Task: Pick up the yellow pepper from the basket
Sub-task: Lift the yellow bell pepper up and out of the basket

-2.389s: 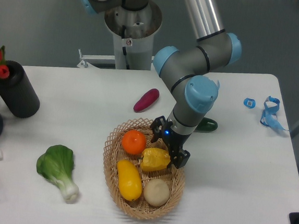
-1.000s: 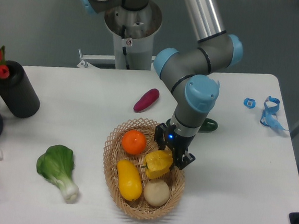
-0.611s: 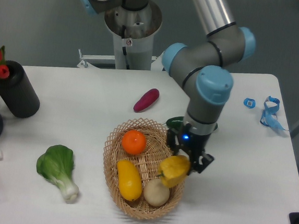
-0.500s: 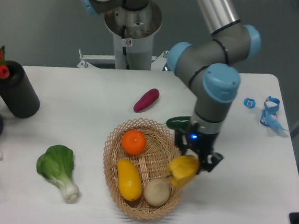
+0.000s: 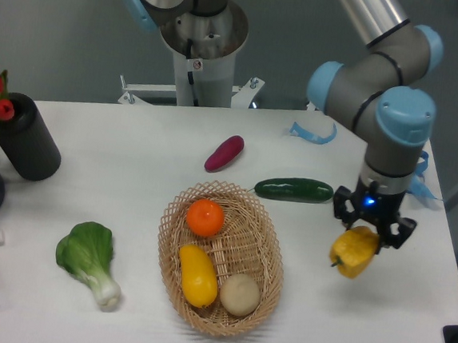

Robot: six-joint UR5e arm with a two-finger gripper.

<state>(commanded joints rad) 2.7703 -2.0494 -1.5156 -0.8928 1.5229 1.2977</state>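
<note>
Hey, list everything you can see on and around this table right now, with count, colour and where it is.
yellow pepper: 1, yellow-orange, held right of the basket
basket: 1, tan wicker, table centre
orange: 1, orange, in basket
oblong yellow vegetable: 1, yellow, in basket
round beige vegetable: 1, beige, in basket
cucumber: 1, dark green, behind basket
sweet potato: 1, purple, behind basket
bok choy: 1, green, left of basket
black vase: 1, with red tulips, far left
gripper: 1, black, shut on pepper
</note>
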